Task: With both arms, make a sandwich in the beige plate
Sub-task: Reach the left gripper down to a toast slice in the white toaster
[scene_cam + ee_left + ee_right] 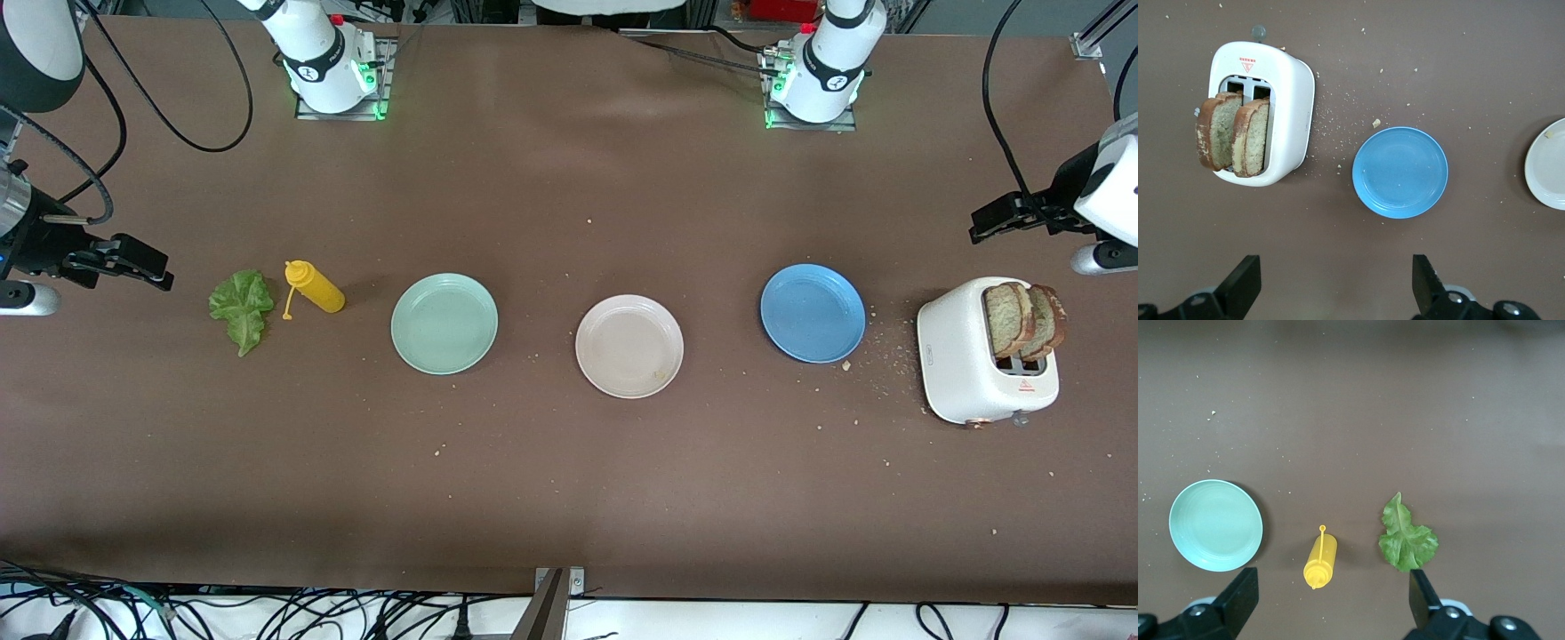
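Observation:
The beige plate [629,347] lies bare at the middle of the table; its edge shows in the left wrist view [1548,163]. Two brown toast slices [1024,318] [1231,133] stand up out of a white toaster [965,364]. A ruffled green lettuce leaf [242,307] [1407,537] lies flat toward the right arm's end. My left gripper [982,227] [1336,270] hangs open over bare table beside the toaster, holding nothing. My right gripper [151,267] [1331,583] hangs open over bare table beside the lettuce, also holding nothing.
A mint-green plate [444,323] and a blue plate [813,313] flank the beige one in a row. A yellow squeeze bottle [316,287] lies on its side between the lettuce and the mint-green plate. Crumbs are scattered between the blue plate and the toaster.

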### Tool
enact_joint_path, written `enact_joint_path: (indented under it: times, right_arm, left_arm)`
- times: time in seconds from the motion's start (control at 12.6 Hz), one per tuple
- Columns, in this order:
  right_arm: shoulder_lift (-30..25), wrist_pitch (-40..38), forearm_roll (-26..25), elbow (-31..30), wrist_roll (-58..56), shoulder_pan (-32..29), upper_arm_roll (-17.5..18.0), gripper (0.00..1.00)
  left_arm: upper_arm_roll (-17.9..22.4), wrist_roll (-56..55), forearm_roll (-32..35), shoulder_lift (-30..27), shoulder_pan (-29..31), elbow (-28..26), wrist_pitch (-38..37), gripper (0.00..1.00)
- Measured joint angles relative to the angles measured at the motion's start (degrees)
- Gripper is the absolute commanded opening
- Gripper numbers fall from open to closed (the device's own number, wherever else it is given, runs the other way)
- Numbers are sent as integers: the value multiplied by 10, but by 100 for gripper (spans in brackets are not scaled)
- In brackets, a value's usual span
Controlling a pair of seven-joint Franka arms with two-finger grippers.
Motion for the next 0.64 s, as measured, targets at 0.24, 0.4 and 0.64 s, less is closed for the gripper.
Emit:
enact_joint_path:
  times: [0.24,0.4,0.64]
  right_arm:
    - [0,-5,0,0,0,0,0,100]
    - [-1,-6,0,0,0,0,0,100]
    - [-2,-7,0,0,1,0,-1,100]
  left_arm:
    - [2,0,0,22,14,0,2,100]
    - [4,-1,0,42,34,8,4,100]
    - [5,-1,-28,105,87,47,5,100]
